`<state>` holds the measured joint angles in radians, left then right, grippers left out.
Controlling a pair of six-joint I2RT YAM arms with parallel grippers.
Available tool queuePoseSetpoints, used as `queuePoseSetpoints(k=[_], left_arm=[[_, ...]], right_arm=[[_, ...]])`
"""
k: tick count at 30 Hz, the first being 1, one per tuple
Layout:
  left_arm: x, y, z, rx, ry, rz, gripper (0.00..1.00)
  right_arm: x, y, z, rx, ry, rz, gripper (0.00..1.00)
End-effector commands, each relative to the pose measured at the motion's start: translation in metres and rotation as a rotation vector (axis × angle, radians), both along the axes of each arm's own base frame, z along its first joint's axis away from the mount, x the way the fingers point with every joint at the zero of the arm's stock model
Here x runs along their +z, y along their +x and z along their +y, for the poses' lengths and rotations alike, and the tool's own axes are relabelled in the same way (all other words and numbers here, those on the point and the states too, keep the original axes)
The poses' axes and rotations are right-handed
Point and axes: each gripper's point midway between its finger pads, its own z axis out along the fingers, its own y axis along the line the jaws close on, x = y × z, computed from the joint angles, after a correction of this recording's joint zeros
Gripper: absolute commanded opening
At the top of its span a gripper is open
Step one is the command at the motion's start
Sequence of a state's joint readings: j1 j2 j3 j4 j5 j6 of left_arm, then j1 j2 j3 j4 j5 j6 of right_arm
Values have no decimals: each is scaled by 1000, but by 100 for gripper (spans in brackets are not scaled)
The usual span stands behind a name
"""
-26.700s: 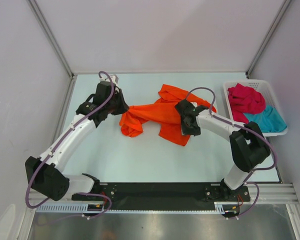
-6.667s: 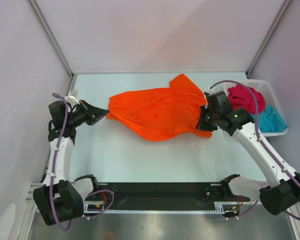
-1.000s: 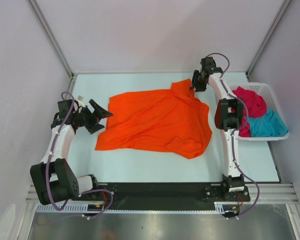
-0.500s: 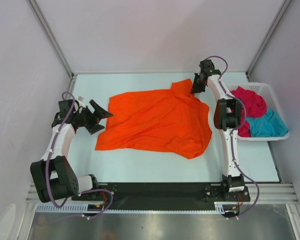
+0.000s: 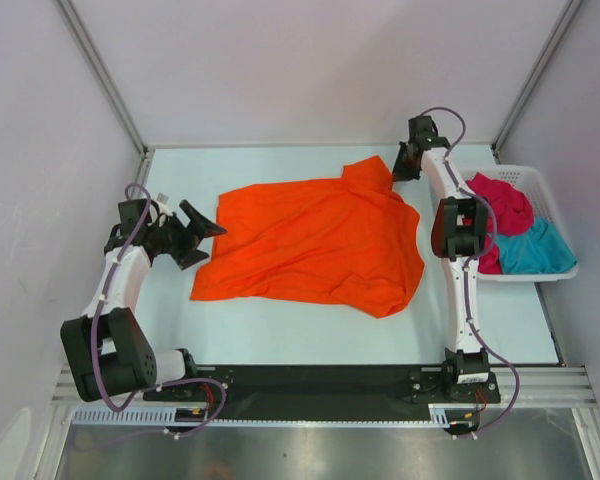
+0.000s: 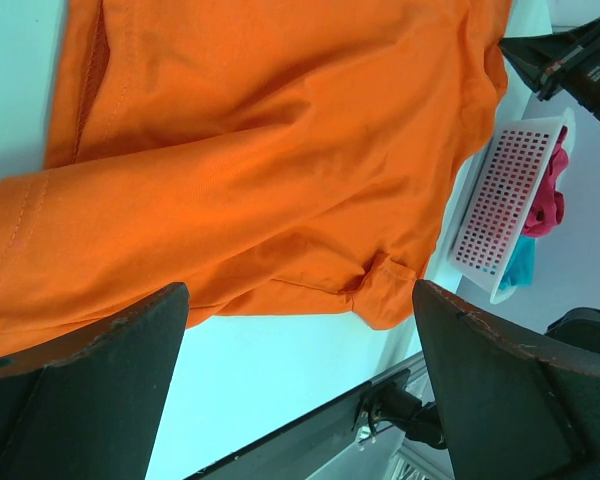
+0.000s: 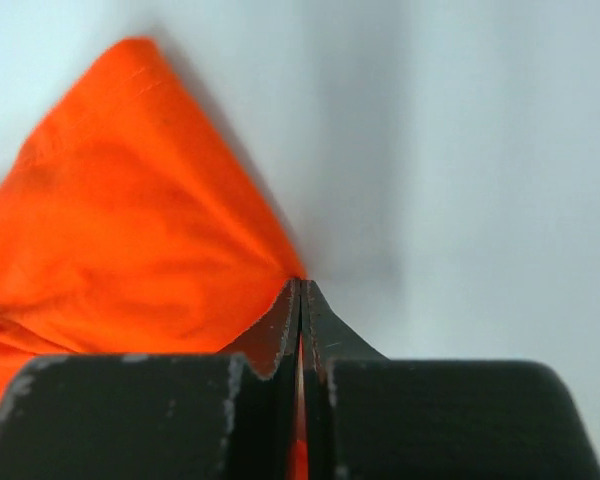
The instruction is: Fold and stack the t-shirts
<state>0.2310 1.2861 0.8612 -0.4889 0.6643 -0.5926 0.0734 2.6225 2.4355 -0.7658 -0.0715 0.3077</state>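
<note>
The orange t-shirt [image 5: 315,238] lies spread out, a little rumpled, on the table's middle. At its far right sleeve my right gripper [image 5: 393,176] is shut on the cloth's edge; in the right wrist view the orange fabric [image 7: 130,230] runs into the closed jaws of that gripper [image 7: 300,290]. My left gripper [image 5: 204,235] stands wide open just off the shirt's left edge, nothing between its fingers; its wrist view looks across the orange t-shirt [image 6: 250,160]. A crimson t-shirt [image 5: 500,205] and a teal one [image 5: 535,250] lie bunched in the basket.
The white lattice basket [image 5: 563,265] sits at the table's right edge, also seen as the basket [image 6: 500,205] in the left wrist view. Grey walls close the back and sides. The black base rail [image 5: 320,385] runs along the near edge.
The right gripper has closed on the orange shirt's far right sleeve edge after moving a long way. The left arm has moved and its gripper has opened, and the shirt's body has been spread out.
</note>
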Motion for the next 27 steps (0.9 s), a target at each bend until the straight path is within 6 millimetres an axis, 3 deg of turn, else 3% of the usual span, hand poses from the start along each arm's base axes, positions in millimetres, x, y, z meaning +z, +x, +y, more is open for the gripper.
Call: queuePoseSetpoints(k=[1,6,11,15,17,18,27], left_arm=[[13,11,2,-23,33,-69,100],[13,12,2,-23,32,-68,100],[11,13,4,-18,38,-59,100],[8,14,5,-11,39,-49,100],[9,14,5,-10,40,-51,100],[9,15,5,-9,41,-52,100],[8,16,6,-7,48,-51,100]], right_arm=[[73,32,-38,-80,-98,-190,0],[87,42,-56,-115,-106,-241,0],[81,46,-61,-124,-90,-242,0],[74,40,-49,-77,-45,-215,2],[69,37,-42,-64,-28,-201,25],[69,37,-35,-43,-7,-200,29],[43,32,3,31,149,-145,36]])
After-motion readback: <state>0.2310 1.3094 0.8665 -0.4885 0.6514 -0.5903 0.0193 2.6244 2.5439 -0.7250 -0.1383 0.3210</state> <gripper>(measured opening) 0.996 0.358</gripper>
